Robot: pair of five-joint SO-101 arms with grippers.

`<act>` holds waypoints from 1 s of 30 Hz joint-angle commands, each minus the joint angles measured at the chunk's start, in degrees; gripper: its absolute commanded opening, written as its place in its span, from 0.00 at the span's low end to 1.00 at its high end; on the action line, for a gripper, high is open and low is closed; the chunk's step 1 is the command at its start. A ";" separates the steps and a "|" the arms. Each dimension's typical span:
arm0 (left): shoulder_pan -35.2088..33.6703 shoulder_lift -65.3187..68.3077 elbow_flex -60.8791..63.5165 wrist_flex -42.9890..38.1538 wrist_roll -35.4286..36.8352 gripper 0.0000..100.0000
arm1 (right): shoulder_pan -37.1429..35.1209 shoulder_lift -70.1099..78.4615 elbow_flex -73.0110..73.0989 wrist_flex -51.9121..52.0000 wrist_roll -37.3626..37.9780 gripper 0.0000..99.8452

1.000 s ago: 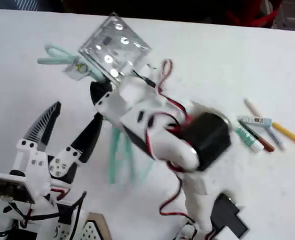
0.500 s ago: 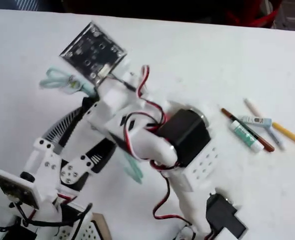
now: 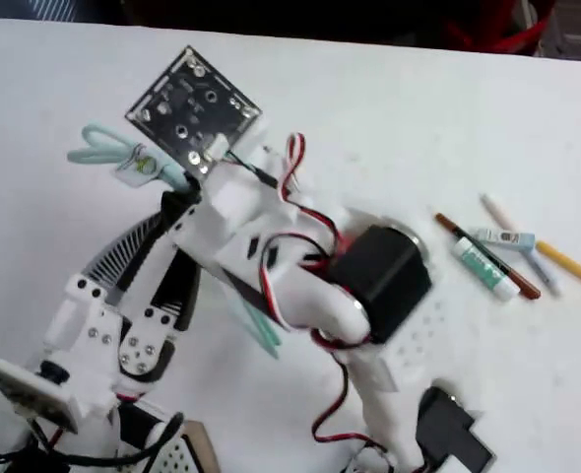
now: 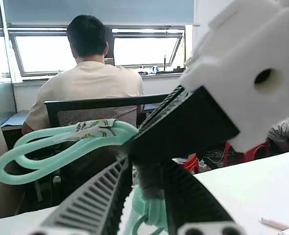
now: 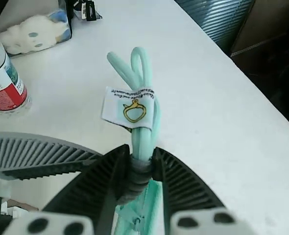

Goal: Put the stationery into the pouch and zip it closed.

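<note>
**Pouch** (image 3: 256,330): mint. It lies toward 8 o'clock in the high view, mostly under the reaching arm. Its carry loop (image 3: 98,153) and paper tag (image 5: 130,110) stick out at 10 o'clock.

**Right tool** (image 5: 139,155): clenched on the base of the pouch's loop.

**Left tool** (image 4: 145,171): close against the same spot. Whether it grips or is released cannot be told.

**Stationery**: a brown pencil (image 3: 487,258), a green-labelled tube (image 3: 485,268) and a yellow pencil (image 3: 571,266) are bunched at 3 o'clock on the worktop (image 3: 419,108). They are well apart from the pouch, and none appears to be packed yet.

**Risks, as judged**
- Both tools crowd one small point, so they may knock together or pull against each other and tug the loop free.
- A hold on the loop alone leaves the body slack, so the mouth may prove awkward to open.

**Views compared**
- The right wrist view gives the grip itself – ribbed pads (image 5: 156,169) pinching the cord. In the high view the arm's camera board (image 3: 192,108) sits up and to the right of that spot.
- The high view supplies the layout and how far the stationery sits from the pouch.
</note>
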 commanded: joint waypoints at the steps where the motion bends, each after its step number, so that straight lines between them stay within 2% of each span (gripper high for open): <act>1: 4.53 0.40 -2.02 -1.14 -2.64 0.11 | -3.21 -2.86 -0.09 -0.66 -0.09 0.02; 4: 5.14 0.40 -2.02 -0.62 -2.37 0.17 | -3.03 -3.21 -0.62 -0.75 0.00 0.02; 9: 2.59 0.40 -2.55 1.32 2.81 0.25 | -3.12 -5.23 -0.53 -1.10 0.09 0.02; 13: 0.92 0.40 -2.55 1.49 2.99 0.25 | -3.21 -7.96 -0.09 -2.33 0.09 0.02; 17: 0.75 0.40 -2.55 1.32 3.08 0.25 | -6.20 -8.66 0.00 -2.33 0.09 0.02; 19: 0.75 0.40 -2.55 1.14 3.08 0.23 | -6.46 -8.40 0.00 -2.33 0.09 0.02; 23: 0.75 0.40 -4.22 1.23 2.73 0.13 | -6.11 -8.31 0.09 -2.24 0.09 0.02; 27: 0.84 0.40 -7.82 1.58 2.64 0.05 | -2.86 -8.22 0.09 -1.71 0.09 0.02; 30: 1.10 0.40 -9.32 1.67 2.64 0.04 | 1.54 -8.13 0.09 -1.98 0.00 0.02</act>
